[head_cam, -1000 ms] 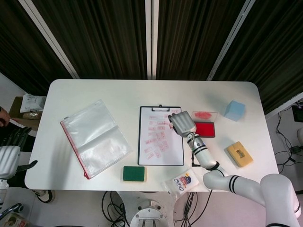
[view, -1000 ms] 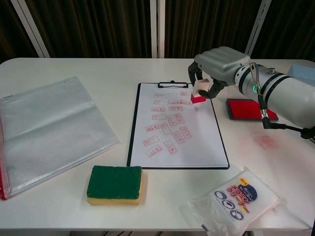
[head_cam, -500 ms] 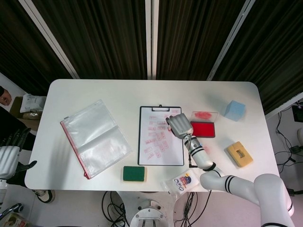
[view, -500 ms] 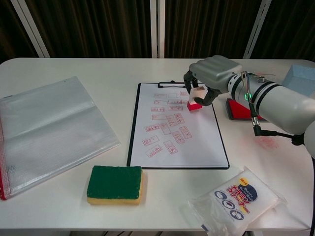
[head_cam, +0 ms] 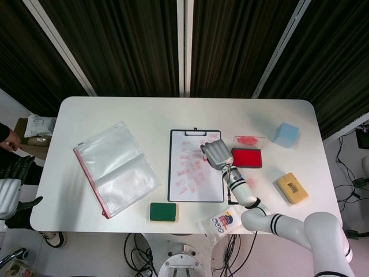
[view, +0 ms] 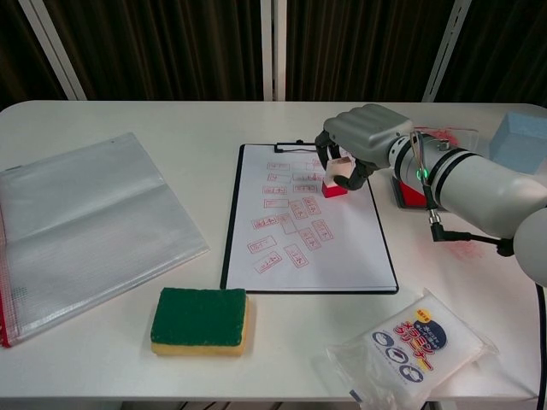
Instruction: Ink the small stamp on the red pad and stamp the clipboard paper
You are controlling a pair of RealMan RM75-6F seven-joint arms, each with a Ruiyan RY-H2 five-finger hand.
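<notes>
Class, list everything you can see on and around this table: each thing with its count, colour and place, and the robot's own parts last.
clipboard: 1, black frame, white paper with red stamp marks, table centre
small stamp: 1, red base, over paper's upper right
ink pad: 1, red, right of clipboard
zip folder: 1, clear, red edge, left
sponge: 1, green and yellow, front
packet: 1, white, front right
blue block: 1, far right
yellow block: 1, right
right hand: grey, fingers holding stamp
left hand: far left, off table
</notes>
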